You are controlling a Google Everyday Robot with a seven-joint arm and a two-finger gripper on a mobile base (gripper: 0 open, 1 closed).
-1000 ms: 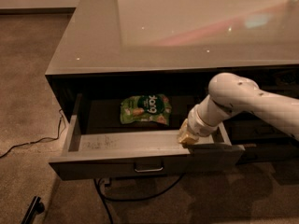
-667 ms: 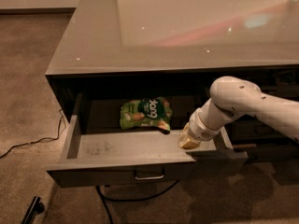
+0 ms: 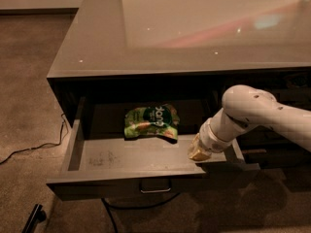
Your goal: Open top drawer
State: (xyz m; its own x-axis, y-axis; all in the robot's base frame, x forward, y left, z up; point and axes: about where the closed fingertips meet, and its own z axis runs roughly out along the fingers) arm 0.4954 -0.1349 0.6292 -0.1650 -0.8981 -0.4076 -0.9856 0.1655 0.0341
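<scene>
Top drawer (image 3: 121, 155), wide, shallow and dark grey, stands pulled well out beneath a glossy grey countertop (image 3: 194, 28), above brown carpet (image 3: 29, 81). The gripper (image 3: 199, 153) sits inside its right front corner; whether it grasps anything cannot be told. A green snack bag (image 3: 151, 123) lies inside the drawer, its lettering unreadable. A small metal loop handle (image 3: 155, 186) sits at the centre of the drawer front.

The top drawer (image 3: 121, 158) is dark grey, with a paler grey floor bearing faint scuffs. The snack bag (image 3: 151, 123) is green with white lettering and orange-red patches. Right of centre in the frame, the gripper (image 3: 199, 153) is yellowish tan and its arm (image 3: 252, 113) is white. The countertop (image 3: 194, 28) is glossy grey-beige, speckled, with a pink streak. The carpet (image 3: 29, 81) is brown.
</scene>
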